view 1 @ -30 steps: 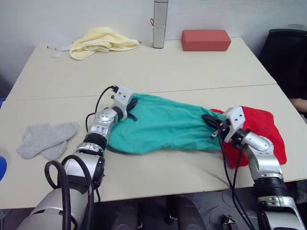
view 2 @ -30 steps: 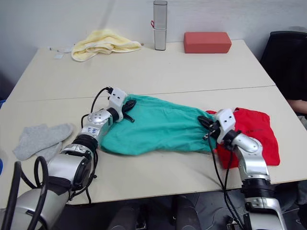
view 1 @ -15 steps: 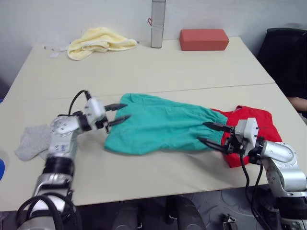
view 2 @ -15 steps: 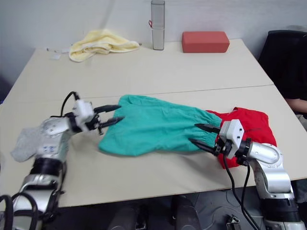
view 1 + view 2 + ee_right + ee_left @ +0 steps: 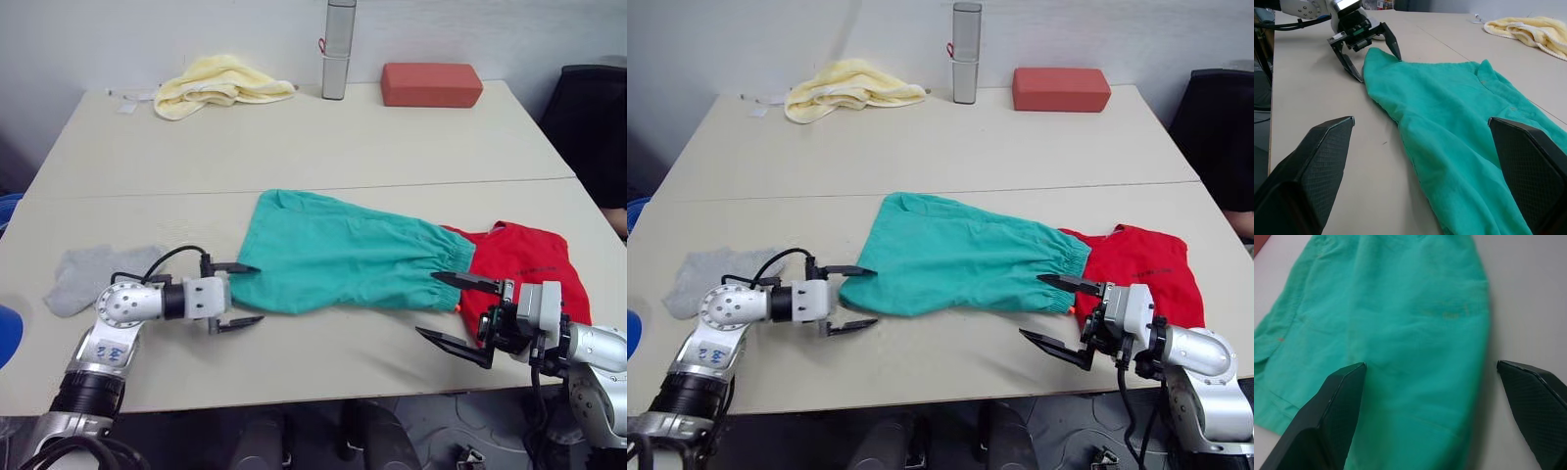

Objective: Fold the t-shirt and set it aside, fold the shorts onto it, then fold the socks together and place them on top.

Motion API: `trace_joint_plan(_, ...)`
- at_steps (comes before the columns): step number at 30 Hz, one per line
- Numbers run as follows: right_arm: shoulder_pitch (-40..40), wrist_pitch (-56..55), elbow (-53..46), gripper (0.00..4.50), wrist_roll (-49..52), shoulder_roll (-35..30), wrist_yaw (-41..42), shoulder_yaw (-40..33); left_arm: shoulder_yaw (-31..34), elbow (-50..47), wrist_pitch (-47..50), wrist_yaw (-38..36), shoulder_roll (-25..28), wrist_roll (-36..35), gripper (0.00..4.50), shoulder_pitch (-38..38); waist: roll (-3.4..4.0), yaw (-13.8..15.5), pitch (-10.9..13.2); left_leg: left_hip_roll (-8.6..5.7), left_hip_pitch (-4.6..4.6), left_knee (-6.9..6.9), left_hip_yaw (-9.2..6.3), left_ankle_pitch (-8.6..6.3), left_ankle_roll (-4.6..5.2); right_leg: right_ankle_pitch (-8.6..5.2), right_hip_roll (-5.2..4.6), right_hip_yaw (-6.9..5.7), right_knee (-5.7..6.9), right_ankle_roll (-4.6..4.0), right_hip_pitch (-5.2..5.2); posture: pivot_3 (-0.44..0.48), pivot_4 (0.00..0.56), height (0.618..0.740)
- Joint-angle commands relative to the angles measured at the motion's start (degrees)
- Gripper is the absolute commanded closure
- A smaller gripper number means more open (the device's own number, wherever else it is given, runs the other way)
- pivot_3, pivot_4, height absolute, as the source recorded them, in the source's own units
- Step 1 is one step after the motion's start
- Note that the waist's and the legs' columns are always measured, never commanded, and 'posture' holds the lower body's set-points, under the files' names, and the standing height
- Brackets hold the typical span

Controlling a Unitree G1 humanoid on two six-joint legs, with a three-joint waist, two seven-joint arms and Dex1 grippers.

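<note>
While the right gripper is raised over the bench [image 5: 294, 127], we see the left gripper [image 5: 235, 295] spread wide at the hem end of the shorts [image 5: 343, 253], its upper fingertip at the cloth edge, holding nothing. Our right gripper [image 5: 460, 313] gapes empty just off the shorts' waistband end. We find the shorts flat, their waistband overlapping the t-shirt [image 5: 524, 274]. Beyond the left gripper, away from the shorts, lie the socks [image 5: 93, 274]. Far behind the shorts sit a yellow towel [image 5: 220, 83], a clear tube [image 5: 338, 49] and a red block [image 5: 431, 84] along the wall-side edge.
</note>
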Motion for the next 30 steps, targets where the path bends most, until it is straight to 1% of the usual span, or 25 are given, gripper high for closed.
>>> trace_joint_plan(1,-1.5,0.2,-1.7,0.0,0.8,-0.7,-1.2,-1.0,-2.7,3.5,1.4,2.4,1.3,5.4,0.02,-1.3,0.06,0.0,0.0,0.0,0.02,0.0,0.01,0.0,0.0,0.0,0.0,0.01,0.01,0.0,0.0,0.0,0.15,0.74)
trace_joint_plan(2,-1.9,0.3,-1.6,0.0,0.7,-0.7,-1.5,-0.9,-3.2,4.4,1.4,2.3,1.2,5.4,0.02,-1.8,0.13,0.0,-0.1,0.0,0.04,0.0,0.02,0.01,0.0,0.0,0.0,0.01,0.02,0.0,0.02,0.0,0.15,0.74)
trace_joint_plan(4,-2.7,0.4,-1.4,0.0,0.5,-0.5,-2.0,-0.5,-4.2,5.0,4.1,2.0,1.2,5.1,0.4,-2.6,0.35,0.2,-0.2,0.0,0.11,0.0,0.02,0.02,0.02,0.0,-0.02,0.02,0.04,0.0,0.09,0.0,0.15,0.74)
trace_joint_plan(5,-3.1,0.5,-1.3,0.0,0.4,-0.4,-2.3,-0.4,-4.8,5.0,5.1,0.8,1.1,3.9,0.62,-2.7,0.44,0.2,-0.3,0.0,0.14,0.0,0.01,0.03,0.02,0.0,-0.02,0.02,0.04,0.0,0.11,0.0,0.15,0.74)
trace_joint_plan(7,-3.7,0.3,-1.0,0.0,0.4,-0.2,-2.6,-0.3,-5.4,4.5,7.2,-0.4,1.0,2.4,1.16,-2.4,0.57,0.2,-0.3,0.0,0.17,0.0,0.0,0.03,0.02,0.0,-0.03,0.03,0.07,0.0,0.12,0.0,0.15,0.74)
trace_joint_plan(10,-3.7,0.0,-0.7,0.0,0.5,-0.3,-2.7,-0.5,-5.4,0.9,13.3,-2.5,1.6,-0.6,2.11,0.5,0.66,0.1,-0.4,0.0,0.18,0.0,0.01,0.03,0.02,-0.01,-0.02,0.03,0.1,-0.01,0.12,0.0,0.15,0.74)
trace_joint_plan(14,-2.5,0.0,-1.1,0.0,0.6,-0.6,-2.5,-1.2,-3.7,-7.5,20.0,-4.3,3.2,-6.0,3.33,6.2,0.66,-0.1,-0.4,0.01,0.17,0.0,0.01,0.02,0.01,-0.02,-0.01,0.03,0.08,-0.03,0.11,0.0,0.15,0.74)
trace_joint_plan(17,-1.0,0.4,-1.6,0.0,0.7,-0.9,-2.7,-1.7,-0.9,-17.1,26.9,-3.9,5.0,-10.9,4.31,12.5,0.66,-0.6,-0.4,0.05,0.13,-0.03,0.02,0.01,0.0,-0.03,0.02,0.03,0.01,-0.05,0.09,0.0,0.15,0.74)
trace_joint_plan(18,-0.6,0.4,-1.8,0.0,0.8,-1.0,-2.8,-1.8,0.1,-20.6,29.2,-3.2,5.5,-12.3,4.48,14.9,0.66,-0.8,-0.4,0.06,0.11,-0.06,0.02,0.0,-0.01,-0.03,0.03,0.04,-0.02,-0.05,0.08,0.0,0.15,0.74)
trace_joint_plan(21,0.8,0.7,-2.1,0.0,0.6,-1.2,-3.2,-2.0,2.2,-28.6,33.9,-1.1,6.2,-14.7,4.48,20.5,0.64,-0.8,-0.4,0.07,0.1,-0.08,0.02,0.0,0.0,-0.03,0.03,0.04,-0.1,-0.04,0.08,0.0,0.15,0.74)
trace_joint_plan(24,2.5,1.8,-2.1,0.0,-0.1,-1.8,-4.6,-2.4,3.6,-35.3,35.8,2.1,5.3,-15.2,4.48,25.9,0.63,-0.6,-0.4,0.07,0.07,-0.07,0.0,-0.04,0.01,-0.04,0.01,0.07,-0.1,-0.05,0.06,0.0,0.15,0.74)
trace_joint_plan(25,3.1,3.3,-2.2,0.0,0.3,-1.7,-6.1,-2.9,4.0,-36.8,35.5,3.5,4.2,-15.4,4.48,27.4,0.63,-0.4,-0.4,0.07,0.08,-0.07,-0.01,-0.08,0.02,-0.04,0.0,0.07,-0.1,-0.06,0.06,0.0,0.15,0.74)
trace_joint_plan(28,5.1,11.2,-3.6,0.0,5.4,-2.4,-9.8,-4.9,6.3,-39.2,37.9,6.2,0.1,-20.8,4.48,30.5,0.64,0.1,-0.4,0.06,0.06,-0.07,-0.02,-0.1,0.04,-0.06,-0.04,0.1,-0.1,-0.08,0.04,0.0,0.15,0.74)
trace_joint_plan(29,5.7,13.0,-4.4,0.0,6.8,-2.7,-9.8,-5.5,7.0,-39.5,39.2,6.8,-0.3,-21.5,4.48,31.0,0.63,0.2,-0.4,0.06,0.04,-0.07,-0.03,-0.1,0.05,-0.06,-0.05,0.1,-0.1,-0.08,0.02,0.0,0.15,0.74)
trace_joint_plan(30,6.8,15.6,-5.6,0.0,8.5,-3.3,-10.0,-6.1,7.5,-39.5,39.8,6.3,-0.1,-22.3,4.03,31.5,0.61,0.2,-0.4,0.06,0.04,-0.07,-0.08,-0.11,0.07,-0.06,-0.06,0.1,-0.1,-0.1,0.03,0.0,0.15,0.74)
